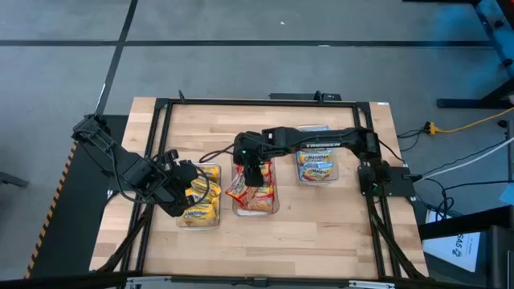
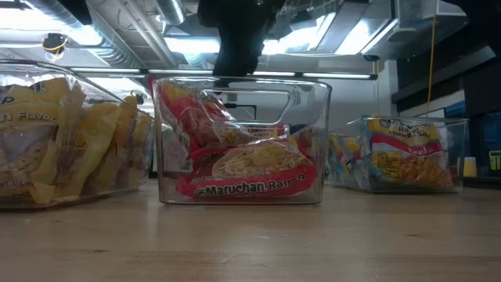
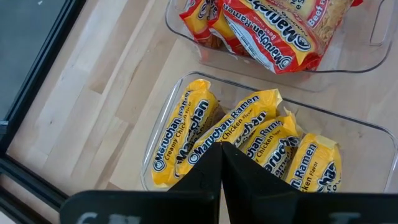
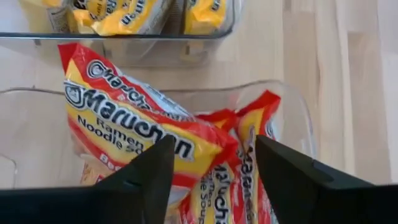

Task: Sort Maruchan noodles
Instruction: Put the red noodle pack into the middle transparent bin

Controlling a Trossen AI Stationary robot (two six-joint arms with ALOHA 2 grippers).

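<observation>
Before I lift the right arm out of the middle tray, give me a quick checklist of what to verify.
1. Right pincer open: ok, fingers spread apart.
2. Nothing held between its fingers: ok, the gap is empty above the red packets.
3. Red packets inside the middle tray: ok.
4. Left pincer shut, above the yellow packets: ok.
5. Yellow packets in the left tray, blue-edged ones in the right tray: ok.
6. Loose packets left on the table: none seen, ok.

We are looking straight down overhead, level from tabletop height, and closely from both wrists; all are sharing the middle tray [image 1: 255,210].
</observation>
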